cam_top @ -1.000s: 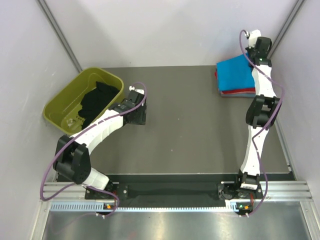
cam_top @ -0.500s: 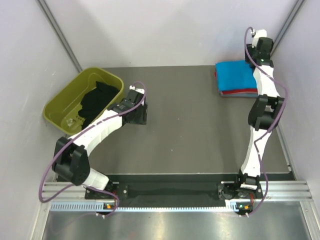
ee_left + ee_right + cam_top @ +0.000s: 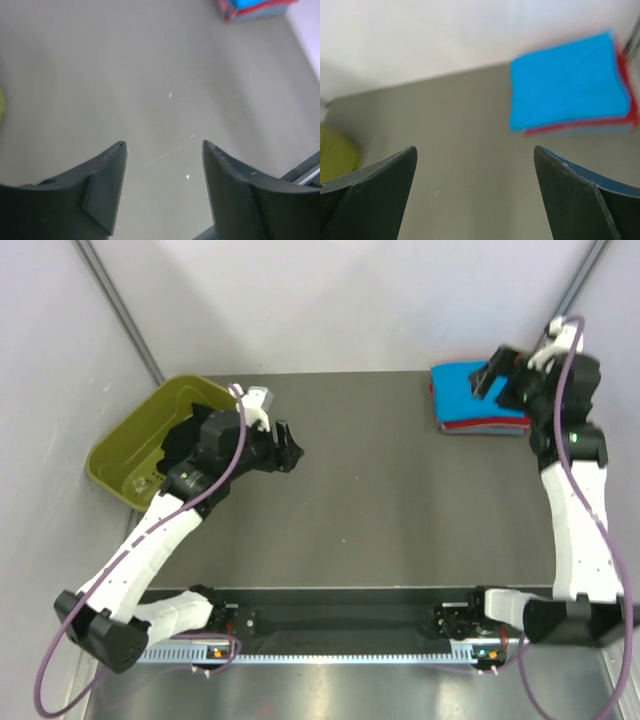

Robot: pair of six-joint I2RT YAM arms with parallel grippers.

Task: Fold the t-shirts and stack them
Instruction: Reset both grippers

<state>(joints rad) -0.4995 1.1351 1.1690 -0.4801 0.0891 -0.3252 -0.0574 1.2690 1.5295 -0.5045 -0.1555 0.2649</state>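
Observation:
Three folded t-shirts lie stacked at the table's far right corner: the turquoise-blue one (image 3: 462, 388) (image 3: 567, 87) on top, a red one (image 3: 475, 425) under it and a grey-blue one at the bottom. The right wrist view shows the stack ahead and to the right, and in the left wrist view the stack (image 3: 255, 7) is far off at the top edge. A black t-shirt (image 3: 172, 443) lies crumpled in the olive-green tub (image 3: 115, 455). My right gripper (image 3: 490, 380) (image 3: 475, 147) hovers open high in front of the stack, holding nothing. My left gripper (image 3: 285, 450) (image 3: 164, 144) hangs open and empty over bare table beside the tub.
The tub stands at the far left and shows as a green blur (image 3: 335, 155) in the right wrist view. White walls close in the table at the back and on both sides. A metal rail (image 3: 330, 625) runs along the near edge between the arm bases.
My right gripper has opened and pulled up and back from the stack as the arm swung right. My left arm has lifted off the table, and its gripper has opened slightly wider.

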